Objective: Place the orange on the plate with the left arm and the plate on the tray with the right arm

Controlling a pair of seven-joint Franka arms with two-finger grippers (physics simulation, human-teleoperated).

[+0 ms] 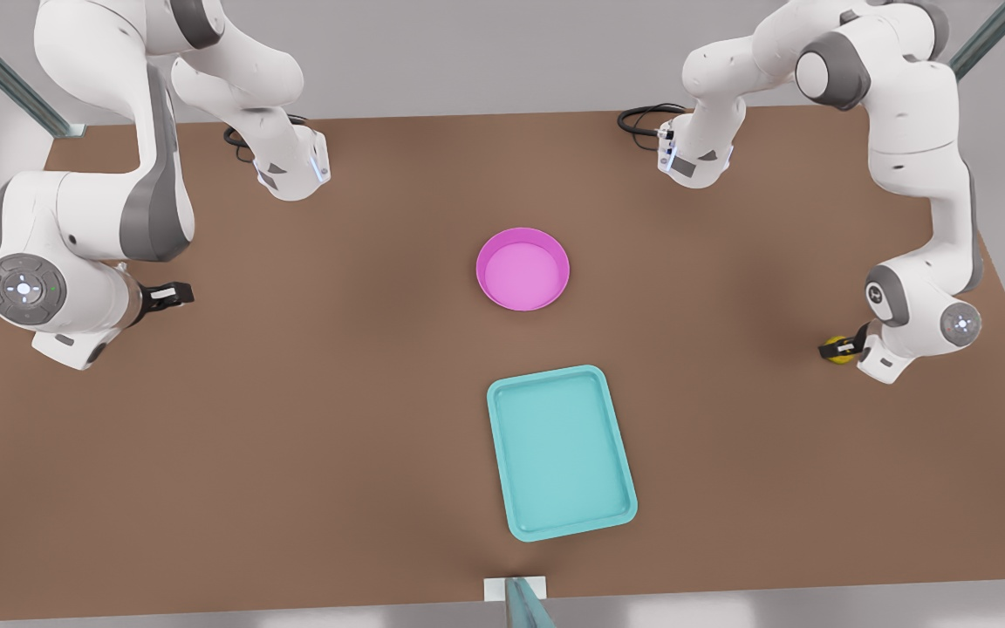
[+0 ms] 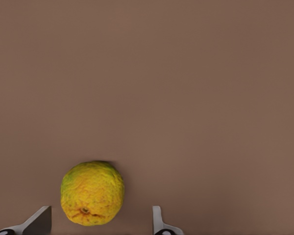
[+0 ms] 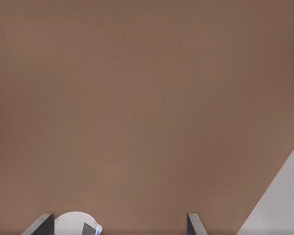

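The orange [image 2: 92, 193] is small, bumpy and yellow-orange, and it lies on the brown table near the front view's right edge [image 1: 834, 347]. My left gripper [image 2: 99, 226] is open around it, with a finger on each side and a gap to both. In the front view this gripper [image 1: 843, 349] hangs low over the fruit. The magenta plate [image 1: 523, 269] sits at the table's middle, with nothing in it. Nearer the front edge lies the turquoise tray [image 1: 562, 452], also bare. My right gripper [image 1: 173, 295] waits open at the front view's left, above bare table [image 3: 117, 229].
Both arm bases stand at the back of the table [image 1: 293, 166] [image 1: 694, 157], each with black cables beside it. A white bracket [image 1: 516, 589] sits at the front edge just beyond the tray. Wide bare table lies between the plate and each gripper.
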